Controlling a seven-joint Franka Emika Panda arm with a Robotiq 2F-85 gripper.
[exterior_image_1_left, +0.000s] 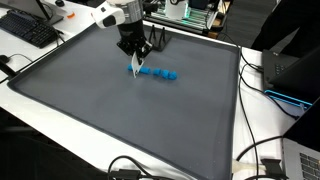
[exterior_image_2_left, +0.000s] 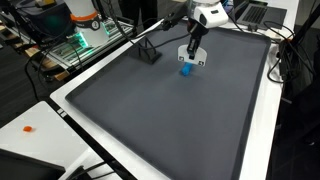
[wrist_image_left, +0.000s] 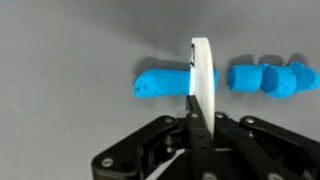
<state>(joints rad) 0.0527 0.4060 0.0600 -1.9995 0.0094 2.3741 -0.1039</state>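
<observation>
The gripper (wrist_image_left: 197, 108) is clamped together on a thin white blade (wrist_image_left: 202, 65), which stands on edge beyond its fingertips and hovers over a blue clay roll (wrist_image_left: 160, 84). Just past the blade, on its other side, cut blue pieces (wrist_image_left: 270, 80) lie in a row. All the clay rests on a grey mat (exterior_image_1_left: 120, 120). In an exterior view the mat's far border (exterior_image_1_left: 190, 38) runs near the gripper, while broad bare mat stretches the opposite way. Cables (exterior_image_1_left: 262, 160) crowd the worktop (exterior_image_1_left: 262, 125) past the side border.
</observation>
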